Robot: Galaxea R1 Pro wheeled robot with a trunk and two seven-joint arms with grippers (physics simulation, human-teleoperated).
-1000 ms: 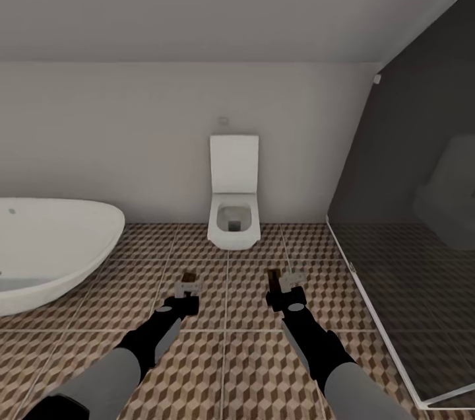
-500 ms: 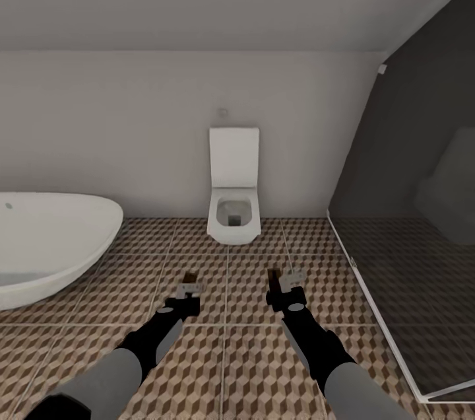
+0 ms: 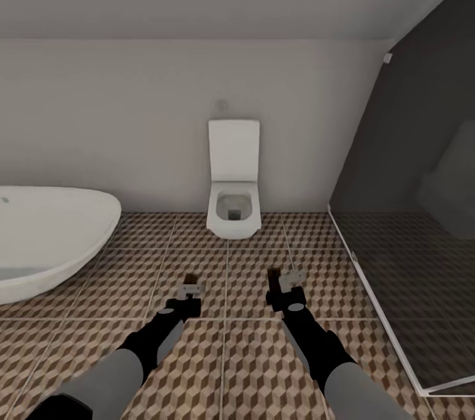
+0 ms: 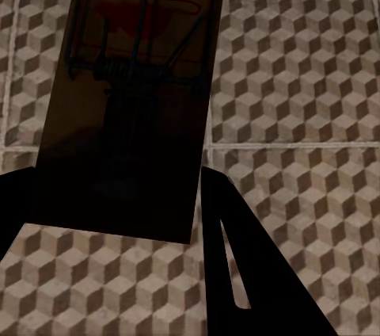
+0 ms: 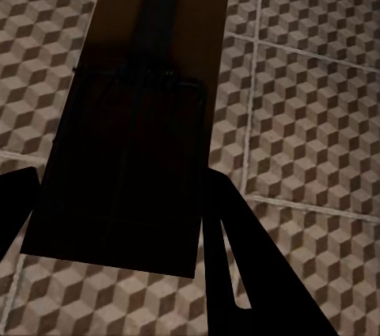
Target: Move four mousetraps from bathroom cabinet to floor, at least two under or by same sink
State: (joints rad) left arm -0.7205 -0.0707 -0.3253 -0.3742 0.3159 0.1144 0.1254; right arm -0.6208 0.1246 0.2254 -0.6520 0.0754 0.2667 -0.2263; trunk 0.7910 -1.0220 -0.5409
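Cube-patterned brown and beige bathroom floor point(image 3: 224, 367) runs to a pale wall, where a white toilet point(image 3: 233, 195) hangs between an oval bathtub point(image 3: 46, 235) and a dark glass shower screen point(image 3: 409, 222). Above the tiles, the left gripper point(image 3: 190, 289) jaws pinch one mousetrap point(image 4: 134, 98); the right gripper point(image 3: 282, 280) jaws pinch another mousetrap point(image 5: 134, 122).

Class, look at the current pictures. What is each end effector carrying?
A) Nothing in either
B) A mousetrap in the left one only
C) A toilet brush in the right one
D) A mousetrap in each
D: the left end effector grips a mousetrap, and the right end effector grips another mousetrap, above the bathroom floor.
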